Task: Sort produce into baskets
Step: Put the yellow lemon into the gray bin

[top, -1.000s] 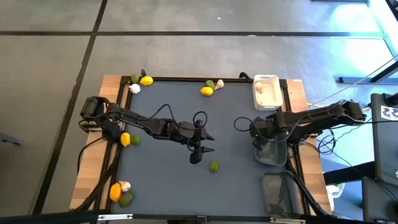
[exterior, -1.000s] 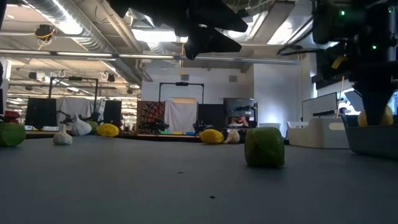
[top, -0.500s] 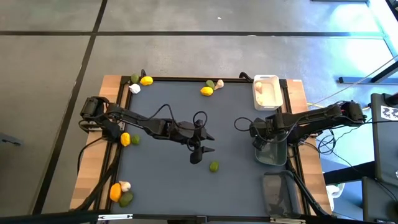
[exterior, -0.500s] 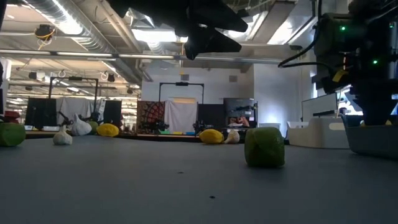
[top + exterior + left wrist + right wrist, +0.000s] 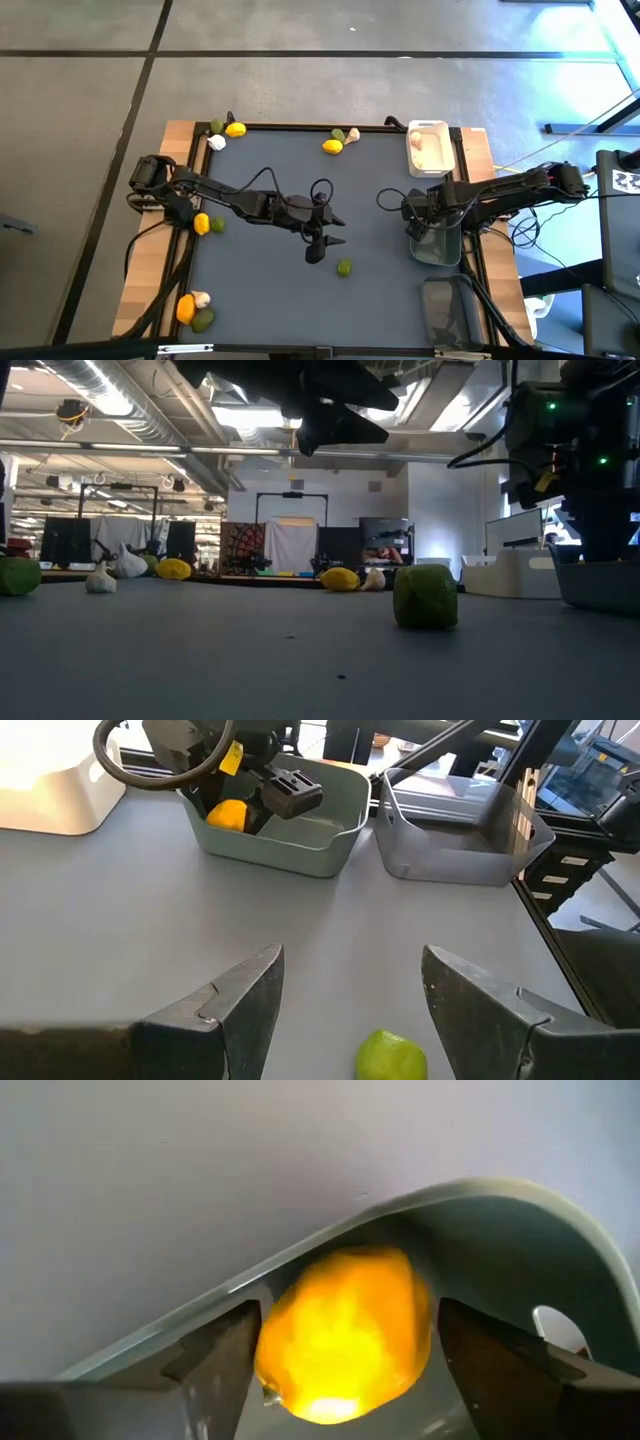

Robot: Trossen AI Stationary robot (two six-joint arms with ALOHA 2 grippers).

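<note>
The dark grey-green basket stands at the table's right edge. A yellow lemon lies in a corner of it, also seen in the left wrist view. My right gripper points down into this basket, open, with a finger close on either side of the lemon. My left gripper hangs open above mid-table. A green lime rests on the mat just ahead of it, toward the near edge. The white basket holds pale pieces. The translucent grey basket stands nearest the table's near edge.
Loose produce lies in clusters along the far edge, at the left edge and at the near left corner. The three baskets line the right edge. The dark mat is bare between the lime and the near left cluster.
In the low view, the lemon showed a second ago between my right gripper's fingers, above the grey-green basket's rim. It has since gone down out of sight behind that rim. My left arm has kept still.
</note>
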